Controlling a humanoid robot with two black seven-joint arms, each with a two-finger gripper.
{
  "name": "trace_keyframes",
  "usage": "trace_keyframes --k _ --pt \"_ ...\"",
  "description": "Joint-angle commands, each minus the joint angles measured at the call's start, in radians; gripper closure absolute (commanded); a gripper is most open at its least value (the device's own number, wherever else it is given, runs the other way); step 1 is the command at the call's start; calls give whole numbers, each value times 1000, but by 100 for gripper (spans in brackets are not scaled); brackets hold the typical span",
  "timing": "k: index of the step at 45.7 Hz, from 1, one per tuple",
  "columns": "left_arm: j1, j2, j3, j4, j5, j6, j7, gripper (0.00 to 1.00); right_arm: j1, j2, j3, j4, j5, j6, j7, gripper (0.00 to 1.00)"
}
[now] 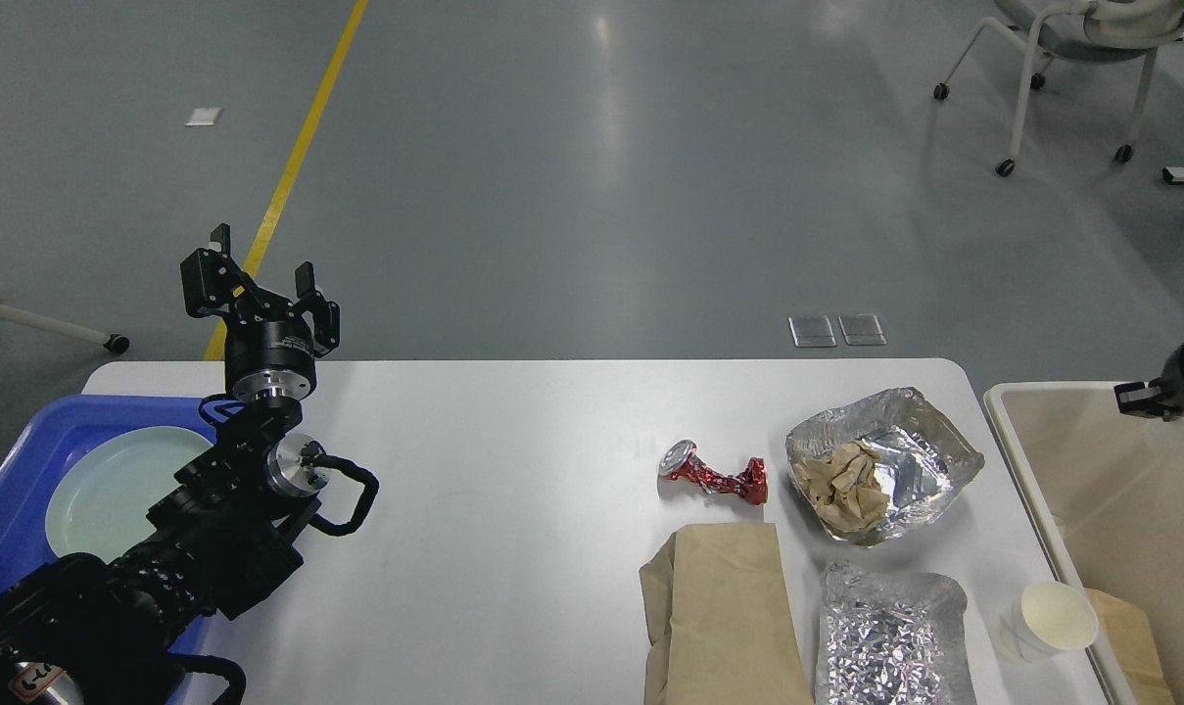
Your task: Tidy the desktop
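The white desktop (513,470) carries litter only on its right half: a crushed red can (714,475), a foil tray (880,475) holding crumpled paper, a brown paper bag (724,617), a foil sheet (890,636), a paper cup (1047,619); the right gripper (1155,399), over the beige bin (1091,490), is nearer, its fingers unreadable; the left gripper (259,289) stands spread, well apart; the can's long axis runs left-right.

Bright, even overhead light w/ glare streak on floor (606,59), soft shadows, sharp focus.

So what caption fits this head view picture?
Left gripper open above the desktop, trash waiting beside the beige bin.
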Motion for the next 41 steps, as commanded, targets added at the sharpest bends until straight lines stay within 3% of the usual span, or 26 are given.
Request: trace_keyframes --k 1,11,20,33,41 --pt "0 0 0 0 0 0 -1 0 0 2 7 3 3 -6 0 0" --pt "0 0 0 0 0 0 -1 0 73 2 16 38 4 3 0 0" --pt "0 0 0 0 0 0 -1 0 312 -38 19 258 12 35 1 0" --pt "0 0 0 1 0 0 -1 0 776 -74 45 621 153 333 6 0" --pt "0 0 0 0 0 0 1 0 961 -71 48 755 262 446 6 0"
